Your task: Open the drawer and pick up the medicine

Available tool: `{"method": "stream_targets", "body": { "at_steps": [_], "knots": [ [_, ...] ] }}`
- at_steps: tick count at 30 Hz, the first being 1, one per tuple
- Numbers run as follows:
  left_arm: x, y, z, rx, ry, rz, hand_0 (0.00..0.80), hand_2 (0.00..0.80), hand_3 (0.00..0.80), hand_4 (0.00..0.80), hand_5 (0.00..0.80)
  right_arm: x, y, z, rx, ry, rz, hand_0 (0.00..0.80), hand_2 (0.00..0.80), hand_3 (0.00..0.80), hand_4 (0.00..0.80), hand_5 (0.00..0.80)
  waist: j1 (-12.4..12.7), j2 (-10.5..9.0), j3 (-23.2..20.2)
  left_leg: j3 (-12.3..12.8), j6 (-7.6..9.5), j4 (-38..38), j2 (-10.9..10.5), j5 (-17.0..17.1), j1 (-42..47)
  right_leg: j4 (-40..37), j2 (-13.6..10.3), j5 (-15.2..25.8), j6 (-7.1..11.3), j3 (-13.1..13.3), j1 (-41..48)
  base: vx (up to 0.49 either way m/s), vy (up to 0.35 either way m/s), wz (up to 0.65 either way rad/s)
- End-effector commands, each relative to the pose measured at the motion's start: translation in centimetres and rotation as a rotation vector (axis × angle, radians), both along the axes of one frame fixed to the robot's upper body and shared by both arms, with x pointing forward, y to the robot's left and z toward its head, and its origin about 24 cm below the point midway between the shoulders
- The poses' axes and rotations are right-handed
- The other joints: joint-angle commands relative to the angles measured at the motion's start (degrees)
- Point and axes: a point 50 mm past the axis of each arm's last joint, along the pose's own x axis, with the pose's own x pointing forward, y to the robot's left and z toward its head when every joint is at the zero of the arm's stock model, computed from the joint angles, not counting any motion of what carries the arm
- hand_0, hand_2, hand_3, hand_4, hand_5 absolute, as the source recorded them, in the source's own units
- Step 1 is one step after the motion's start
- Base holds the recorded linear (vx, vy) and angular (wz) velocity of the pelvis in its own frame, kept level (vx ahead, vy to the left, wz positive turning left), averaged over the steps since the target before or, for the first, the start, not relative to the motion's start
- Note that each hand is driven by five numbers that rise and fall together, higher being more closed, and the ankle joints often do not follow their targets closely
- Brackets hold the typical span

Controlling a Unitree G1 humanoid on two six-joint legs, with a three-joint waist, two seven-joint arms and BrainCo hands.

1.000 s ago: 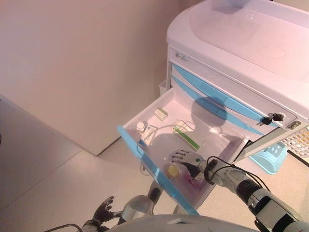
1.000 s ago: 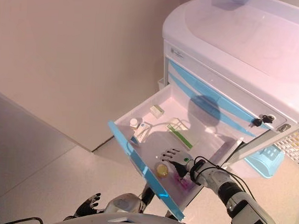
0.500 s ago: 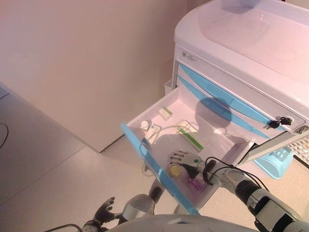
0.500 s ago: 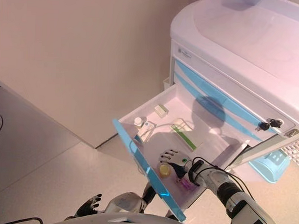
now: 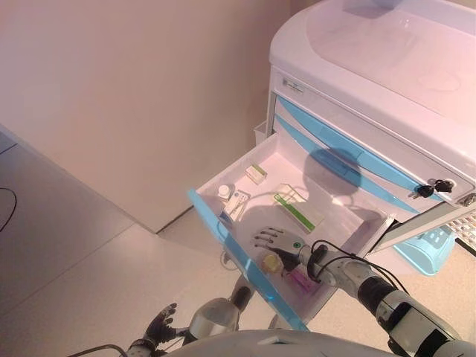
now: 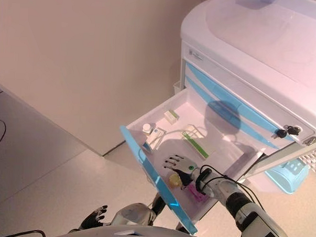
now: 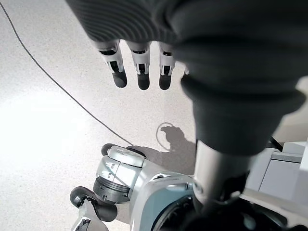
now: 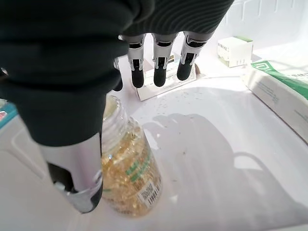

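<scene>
One clear medicine bottle (image 8: 127, 175) of golden capsules lies in drawer (image 5: 349, 223).

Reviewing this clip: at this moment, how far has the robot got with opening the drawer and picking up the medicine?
Done: the drawer is pulled out, its contents exposed. In hand: the right hand hangs open inside it, fingers straight, thumb beside the clear bottle of yellow capsules, nothing gripped. The left hand hangs open over the floor, idle. Left: closing on a medicine and lifting it out.
</scene>
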Motion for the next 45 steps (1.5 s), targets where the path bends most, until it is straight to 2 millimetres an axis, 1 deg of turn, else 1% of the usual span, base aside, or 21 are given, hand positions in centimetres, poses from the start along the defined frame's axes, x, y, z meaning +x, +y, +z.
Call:
{"method": "stream_targets", "body": {
  "at_steps": [1, 2, 3, 4, 5, 14, 23, 26, 30, 32, 33, 35, 38, 40, 43, 45],
  "knots": [
    [-0.6, -1.8, -0.4, -0.027, 0.0, -0.061, 0.0, 0.0, 0.0, 0.0, 0.0, -0.6, 2.0, 1.0, 0.103, -0.034, 0.054, 0.0, 0.0, 0.0, 0.0, 0.0, 1.2, -0.28, -0.6, -0.1, -1.27, -1.9, -2.8, -4.4, 0.6, 2.1, -3.8, 0.2, 3.67, 1.7, -0.4, 0.027, 0.022, 0.03],
    [-0.6, -1.9, -0.4, -0.026, 0.0, -0.062, 0.0, 0.0, 0.0, 0.0, 0.0, -0.6, 2.0, 0.9, 0.101, -0.029, 0.051, 0.0, 0.0, 0.0, 0.0, 0.0, 1.2, -0.28, -0.5, -0.2, -1.24, -1.9, -2.8, -4.4, 0.6, 2.1, -3.8, 0.2, 3.71, 1.6, -0.4, 0.025, 0.02, 0.03],
    [-0.7, -1.9, -0.4, -0.025, 0.001, -0.062, 0.0, 0.0, 0.0, 0.0, 0.0, -0.6, 2.0, 0.8, 0.094, -0.02, 0.049, 0.207, 0.207, 0.207, 0.207, 0.207, 1.3, -0.3, -0.5, -0.2, -1.21, -1.9, -2.9, -4.4, 0.6, 2.2, -3.9, 0.2, 3.75, 1.6, -0.4, 0.0, 0.0, 0.0],
    [-0.7, -1.8, -0.4, -0.023, 0.002, -0.059, 0.0, 0.0, 0.0, 0.0, 0.0, -0.6, 1.9, 0.6, 0.079, -0.009, 0.048, 0.612, 0.612, 0.612, 0.612, 0.612, 1.4, -0.29, -0.5, -0.2, -1.17, -1.9, -2.9, -4.4, 0.6, 2.3, -3.9, 0.2, 3.8, 1.6, -0.4, 0.0, 0.0, 0.0],
    [-0.7, -1.8, -0.4, -0.023, 0.0, -0.056, 0.0, 0.0, 0.0, 0.0, 0.0, -0.7, 1.9, 0.5, 0.069, -0.006, 0.05, 0.8, 0.8, 0.8, 0.8, 0.8, 1.4, -0.27, -0.4, -0.3, -1.1, -2.0, -3.0, -4.4, 0.6, 2.3, -3.9, 0.2, 3.83, 1.6, -0.5, 0.0, 0.0, 0.0],
    [-0.3, -1.6, -0.2, -0.019, -0.016, -0.053, 0.0, 0.0, 0.0, 0.0, 0.0, -0.7, 1.9, -0.1, 0.026, 0.038, 0.036, 0.8, 0.8, 0.8, 0.8, 0.8, 1.9, -0.54, 0.3, -0.6, -0.68, -2.6, -3.1, -4.0, 0.3, 2.3, -4.0, 0.6, 4.24, 1.9, -1.0, 0.0, 0.0, 0.0],
    [-0.2, -1.7, -0.2, -0.02, -0.019, -0.052, 0.0, 0.0, 0.0, 0.0, 0.0, -0.5, 0.9, -0.4, 0.017, 0.029, 0.003, 0.8, 0.8, 0.8, 0.8, 0.8, 2.0, -1.27, 0.2, -0.4, -0.53, -2.7, -2.9, -4.0, 0.4, 1.8, -3.6, 1.0, 4.45, 2.2, -1.0, 0.0, 0.0, 0.0],
    [-0.2, -1.7, -0.2, -0.017, -0.016, -0.057, 0.0, 0.0, 0.0, 0.0, 0.0, -0.2, 0.6, -0.1, 0.03, 0.007, -0.013, 0.8, 0.8, 0.8, 0.8, 0.8, 1.8, -1.44, 0.1, -0.3, -0.49, -2.7, -2.8, -4.1, 0.7, 1.7, -3.5, 1.2, 4.48, 2.4, -0.8, 0.0, 0.0, 0.0],
    [-0.1, -1.3, -0.2, -0.002, -0.008, -0.05, 0.0, 0.0, 0.0, 0.0, 0.0, 1.1, 0.5, 1.9, 0.074, -0.063, -0.017, 0.8, 0.8, 0.8, 0.8, 0.8, 1.1, -2.01, -0.1, 0.2, -0.44, -2.7, -2.4, -4.2, 1.2, 1.4, -3.2, 1.7, 4.77, 3.1, -0.5, -0.013, -0.016, -0.02],
    [-0.1, -0.7, -0.1, 0.014, 0.0, -0.038, 0.0, 0.0, 0.0, 0.0, 0.0, 2.6, 0.2, 4.7, 0.12, -0.102, -0.026, 0.8, 0.8, 0.8, 0.8, 0.8, 0.3, -2.7, -0.4, 0.8, -0.46, -2.7, -1.9, -4.3, 1.5, 1.0, -3.0, 2.2, 4.97, 3.7, -0.3, -0.068, -0.009, -0.04],
    [0.0, -0.3, 0.0, 0.02, 0.0, -0.029, 0.0, 0.0, 0.0, 0.0, 0.0, 3.5, 0.0, 7.1, 0.149, -0.111, -0.036, 0.8, 0.8, 0.8, 0.8, 0.8, -0.2, -2.67, -0.4, 1.2, -0.07, -2.3, -2.0, -3.3, 0.9, 0.7, -3.1, 3.8, 4.95, 3.3, -0.7, -0.106, 0.024, -0.06],
    [0.0, 0.4, 0.1, 0.03, 0.003, -0.007, 0.0, 0.0, 0.0, 0.0, 0.0, 4.8, -0.8, 11.2, 0.205, -0.128, -0.051, 0.8, 0.8, 0.8, 0.8, 0.8, -1.4, -3.31, -0.8, 2.0, 0.07, -2.2, -1.7, -3.4, 1.2, 0.3, -2.9, 4.3, 5.07, 4.3, -0.7, -0.065, 0.005, -0.14],
    [-0.1, 1.4, 0.3, 0.044, 0.006, 0.025, 0.0, 0.0, 0.0, 0.0, 0.0, 6.2, -2.2, 18.5, 0.331, -0.23, -0.07, 0.8, 0.8, 0.8, 0.8, 0.8, -3.2, -4.08, -1.4, 3.7, 0.22, -2.5, -1.1, -3.7, 1.9, -0.1, -2.4, 4.6, 5.1, 6.1, -0.8, -0.015, -0.008, -0.23],
    [-0.2, 2.0, 0.4, 0.051, 0.007, 0.054, 0.0, 0.0, 0.0, 0.0, 0.0, 6.4, -3.3, 24.4, 0.424, -0.367, -0.052, 0.8, 0.8, 0.8, 0.8, 0.8, -4.7, -4.43, -1.8, 5.1, 0.21, -2.7, -0.7, -3.9, 2.7, 0.0, -2.1, 4.5, 5.08, 7.5, -0.8, 0.006, 0.018, -0.45],
    [-0.2, 2.3, 0.5, 0.054, 0.003, 0.075, 0.0, 0.0, 0.0, 0.0, 0.0, 6.5, -5.3, 32.2, 0.628, -0.523, -0.099, 0.8, 0.8, 0.8, 0.8, 0.8, -5.9, -4.72, -2.4, 6.5, 0.16, -2.8, -0.2, -4.3, 3.8, 0.0, -1.8, 4.4, 5.09, 9.0, -0.5, 0.035, 0.025, -0.41],
    [-0.1, 2.6, 0.6, 0.051, 0.001, 0.084, 0.0, 0.0, 0.0, 0.0, 0.0, 6.4, -7.1, 36.2, 0.78, -0.622, -0.154, 0.8, 0.8, 0.8, 0.8, 0.8, -6.4, -4.77, -3.0, 7.1, 0.13, -2.7, -0.1, -4.5, 4.0, 0.0, -1.8, 4.4, 5.17, 9.3, -0.4, 0.063, 0.036, -0.32]
  ]
}}
